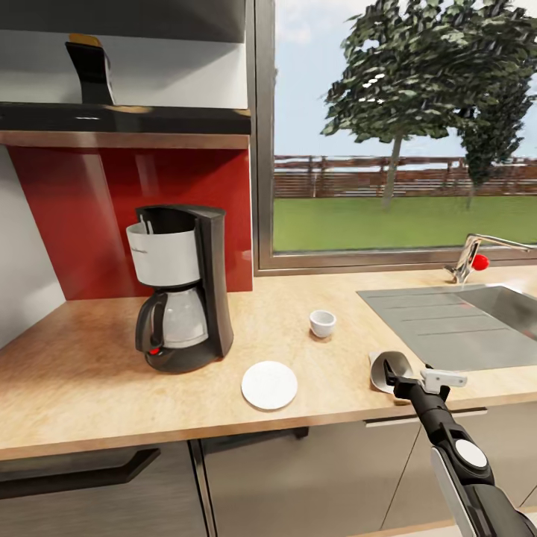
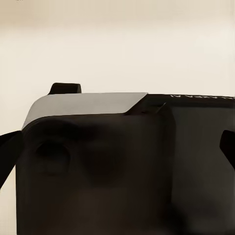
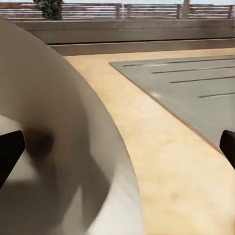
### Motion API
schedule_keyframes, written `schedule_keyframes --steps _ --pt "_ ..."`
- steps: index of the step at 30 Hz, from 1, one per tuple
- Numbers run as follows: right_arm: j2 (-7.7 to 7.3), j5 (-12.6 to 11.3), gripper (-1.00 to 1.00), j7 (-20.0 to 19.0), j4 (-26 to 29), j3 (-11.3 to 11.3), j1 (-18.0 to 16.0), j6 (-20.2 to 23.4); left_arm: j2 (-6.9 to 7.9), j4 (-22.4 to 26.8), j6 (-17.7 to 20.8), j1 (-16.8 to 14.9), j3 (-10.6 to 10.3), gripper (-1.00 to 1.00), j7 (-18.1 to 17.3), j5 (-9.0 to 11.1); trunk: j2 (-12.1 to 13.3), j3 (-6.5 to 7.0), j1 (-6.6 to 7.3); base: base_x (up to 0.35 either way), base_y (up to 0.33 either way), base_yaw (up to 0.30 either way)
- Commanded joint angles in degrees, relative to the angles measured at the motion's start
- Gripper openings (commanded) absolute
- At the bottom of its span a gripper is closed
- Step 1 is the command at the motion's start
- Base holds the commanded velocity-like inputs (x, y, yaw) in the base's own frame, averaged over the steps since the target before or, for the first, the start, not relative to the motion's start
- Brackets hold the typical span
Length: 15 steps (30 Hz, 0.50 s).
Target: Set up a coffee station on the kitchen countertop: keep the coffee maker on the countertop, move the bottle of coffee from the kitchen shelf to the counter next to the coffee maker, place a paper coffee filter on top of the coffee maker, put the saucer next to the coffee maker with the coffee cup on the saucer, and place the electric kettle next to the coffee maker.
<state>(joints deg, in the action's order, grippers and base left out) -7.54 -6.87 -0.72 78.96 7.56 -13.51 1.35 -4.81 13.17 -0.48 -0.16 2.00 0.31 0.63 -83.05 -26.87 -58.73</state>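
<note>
Four task items stand on the bench [image 1: 89, 373], left to right: coffee maker [image 1: 183, 287], saucer [image 1: 269, 385], coffee cup [image 1: 322, 323], then the paper coffee filter [image 1: 389, 371] at the front edge, touching the right tool [image 1: 406, 384]; the tool's opening cannot be told.

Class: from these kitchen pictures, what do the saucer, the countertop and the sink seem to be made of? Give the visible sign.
Saucer: probably glazed ceramic, plain smooth white.
Countertop: wood or wood-look laminate, tan with faint grain, matte.
Sink: likely brushed steel, grey with ribbed drainer grooves.
</note>
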Motion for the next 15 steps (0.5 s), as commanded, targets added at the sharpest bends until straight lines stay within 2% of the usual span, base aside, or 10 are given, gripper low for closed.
schedule_keyframes --steps 1,15 --pt "-0.02 -0.60 1.00 -0.07 0.05 0.00 -0.02 0.14 -0.03 0.02 -0.05 -0.02 0.19 1.00 0.04 0.07 -0.03 -0.06 0.00 0.010 -0.004 0.000" --pt "-0.02 -0.60 1.00 -0.07 0.05 0.00 -0.02 0.14 -0.03 0.02 -0.05 -0.02 0.19 1.00 0.04 0.07 -0.03 -0.06 0.00 0.001 0.000 0.000"
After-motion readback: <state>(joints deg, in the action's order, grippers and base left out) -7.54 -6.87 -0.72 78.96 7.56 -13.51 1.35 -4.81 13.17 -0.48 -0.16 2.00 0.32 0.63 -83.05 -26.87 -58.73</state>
